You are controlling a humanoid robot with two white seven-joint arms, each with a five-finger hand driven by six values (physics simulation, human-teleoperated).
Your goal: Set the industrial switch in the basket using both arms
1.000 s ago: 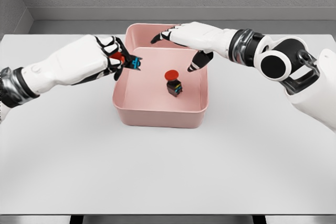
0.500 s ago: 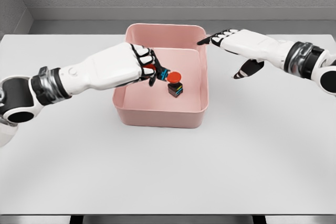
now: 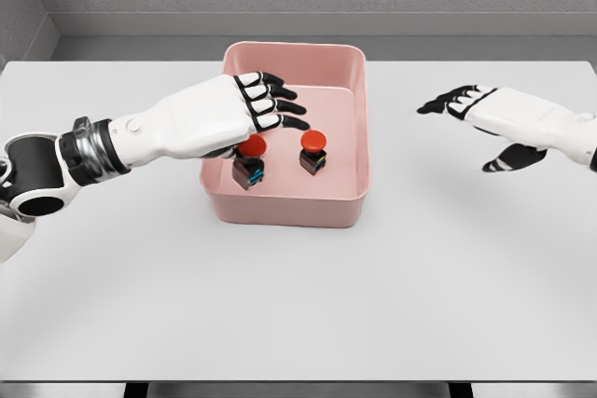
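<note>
**Both switches were down in the basket**

And there they were: two small dark industrial switches with red mushroom caps, both sitting on the floor of the pink rectangular plastic basket (image 3: 284, 210). The left switch (image 3: 249, 163) stood toward nine o'clock of the basket's middle, a flash of blue on its body; the right switch (image 3: 312, 151) stood close beside it at about three o'clock, apart and not touching. Both looked upright, caps up.

Above them, the left hand (image 3: 244, 111) hung over the basket's nine o'clock side, fingers stretched out flat and spread, gripping nothing. Its palm sat just over the left switch, with no gap showing between them. Well away at three o'clock of the basket, the right hand (image 3: 492, 118) floated above the white table (image 3: 298, 305), fingers splayed, thumb dropped, nothing in it.

Judged from that layout, the job looked essentially finished: both switches delivered, both hands empty. What seemed left was only for the left arm to clear out of the basket.

Hard to call: the left hand's thumb was tucked out of sight beneath the palm, its shadow muddied the top edge of the left switch's cap, and the right arm was cut off at the frame's edge past the wrist. The switches' labels were too small to read.
</note>
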